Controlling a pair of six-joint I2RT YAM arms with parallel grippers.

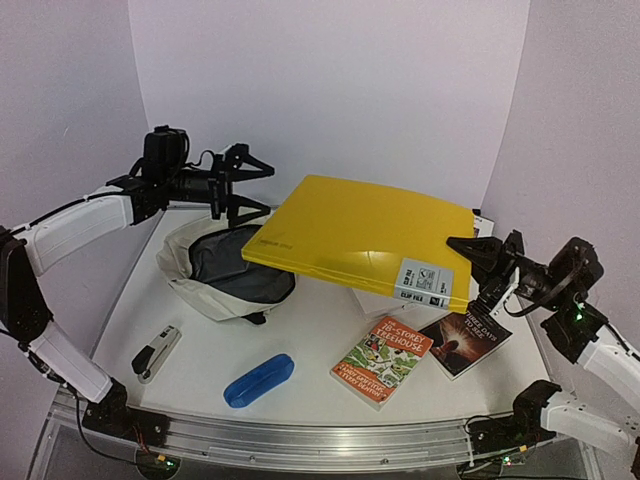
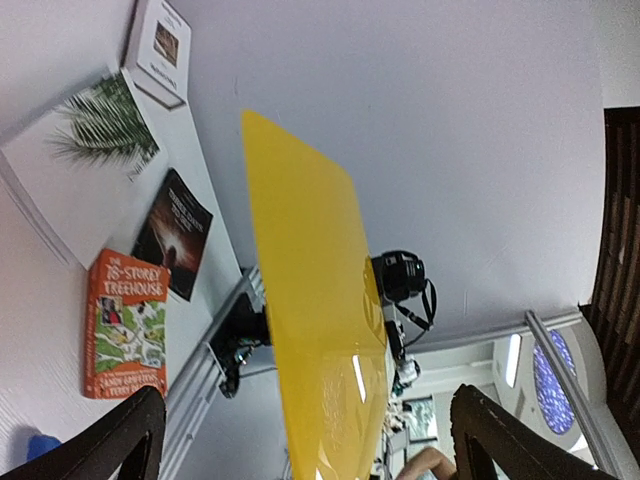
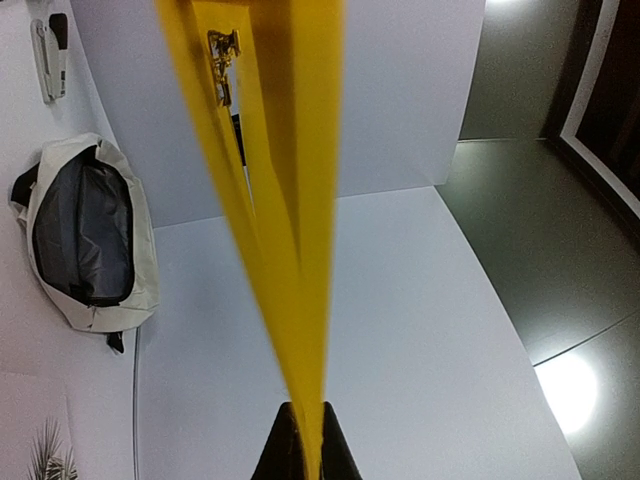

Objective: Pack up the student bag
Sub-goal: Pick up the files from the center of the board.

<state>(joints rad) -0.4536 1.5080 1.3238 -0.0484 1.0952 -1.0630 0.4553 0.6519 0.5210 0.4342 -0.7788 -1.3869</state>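
Note:
The student bag point(image 1: 225, 268) is a cream backpack lying open at the left of the table, its dark lining showing; the right wrist view has it at the left point(image 3: 90, 230). A yellow clip file point(image 1: 360, 235) hangs level above the table. My right gripper point(image 1: 468, 258) is shut on its right edge, and the fingers pinch the file's thin edge point(image 3: 305, 455). My left gripper point(image 1: 268, 190) hovers wide open above the bag's far side. In the left wrist view the file point(image 2: 320, 330) runs between its spread fingers point(image 2: 125, 440) without touching them.
A stapler point(image 1: 157, 353) and a blue pencil case point(image 1: 258, 380) lie near the front edge. An orange book point(image 1: 382, 360) and a dark book point(image 1: 465, 340) lie at the front right. A white sheet with a palm print point(image 2: 100, 150) lies under the file.

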